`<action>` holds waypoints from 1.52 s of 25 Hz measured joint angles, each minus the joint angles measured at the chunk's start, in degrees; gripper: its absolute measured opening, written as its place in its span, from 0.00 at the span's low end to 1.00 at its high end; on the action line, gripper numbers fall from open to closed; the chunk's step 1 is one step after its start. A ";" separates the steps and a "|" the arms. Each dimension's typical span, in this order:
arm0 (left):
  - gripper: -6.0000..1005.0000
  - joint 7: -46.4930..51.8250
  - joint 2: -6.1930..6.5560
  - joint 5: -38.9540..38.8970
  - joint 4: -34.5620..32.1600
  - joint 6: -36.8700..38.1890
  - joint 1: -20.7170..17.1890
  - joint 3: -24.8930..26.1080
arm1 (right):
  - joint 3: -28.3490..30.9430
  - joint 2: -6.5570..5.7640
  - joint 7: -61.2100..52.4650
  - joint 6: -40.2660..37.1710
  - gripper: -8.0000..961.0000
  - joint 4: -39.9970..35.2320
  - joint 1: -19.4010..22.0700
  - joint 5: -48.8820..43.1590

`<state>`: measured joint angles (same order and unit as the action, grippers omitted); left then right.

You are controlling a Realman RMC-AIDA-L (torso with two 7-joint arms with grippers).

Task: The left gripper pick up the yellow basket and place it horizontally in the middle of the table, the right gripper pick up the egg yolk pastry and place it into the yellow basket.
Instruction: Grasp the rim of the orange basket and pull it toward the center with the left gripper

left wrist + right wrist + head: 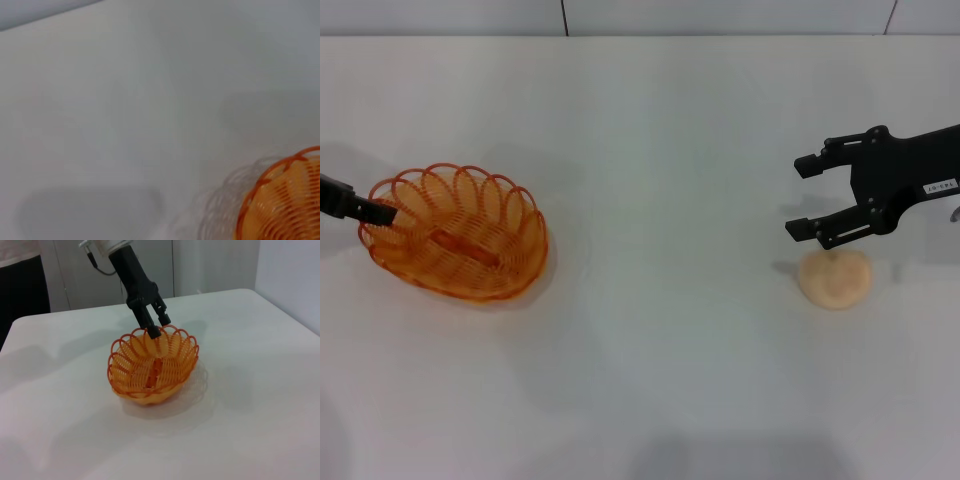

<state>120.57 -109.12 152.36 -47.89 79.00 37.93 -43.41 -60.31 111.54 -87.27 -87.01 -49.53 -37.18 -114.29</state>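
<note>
Yellow basket (455, 232) sits on the white surface (650, 340), well off to the robot's left of the pastry (835, 278), so not yet at the middle. It looks level, the rim not lifted on the side where the left gripper (382, 212) meets it. From the right wrist view the left gripper (157, 326) comes down at the far rim of the basket (152, 367), one finger inside and one outside, jaws still part open at the looped rim; a rim grip suits thin wire loops better than a grab at the body.

Pastry lies flat, dome up, well apart from the basket. Right gripper (810, 198) hovers just above and beside the pastry on its far side, jaws spread wide, empty, not touching it. Likely waiting there until the basket is set between the two.
</note>
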 joint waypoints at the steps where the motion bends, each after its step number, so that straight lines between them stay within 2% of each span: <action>1: 0.66 -0.04 -0.01 0.00 0.60 -0.48 0.07 0.00 | 0.00 0.00 0.00 0.00 0.87 0.07 0.00 -0.01; 15: 0.64 -0.54 -0.58 0.06 2.42 -2.06 1.00 0.02 | 0.02 0.17 -0.01 1.51 0.87 0.49 -0.03 -0.06; 25: 0.44 -0.59 -1.01 0.21 2.81 -3.07 0.77 0.01 | 0.01 0.16 -0.01 1.70 0.87 0.20 0.32 -0.02; 31: 0.21 -0.68 -1.67 -0.15 2.74 -3.95 0.68 -0.04 | 0.02 0.16 -0.01 1.68 0.88 -0.01 0.35 0.04; 36: 0.12 -0.12 -3.18 -0.30 0.92 -1.90 1.03 -0.04 | 0.10 0.16 -0.01 1.72 0.87 -0.08 0.43 0.27; 38: 0.12 1.09 -4.48 -0.66 -1.60 0.39 1.03 0.04 | 0.10 0.16 0.00 1.84 0.87 -0.16 0.44 0.35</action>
<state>121.66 -113.61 151.69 -49.49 79.39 38.97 -43.37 -60.20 111.70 -87.26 -85.16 -49.69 -36.74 -113.94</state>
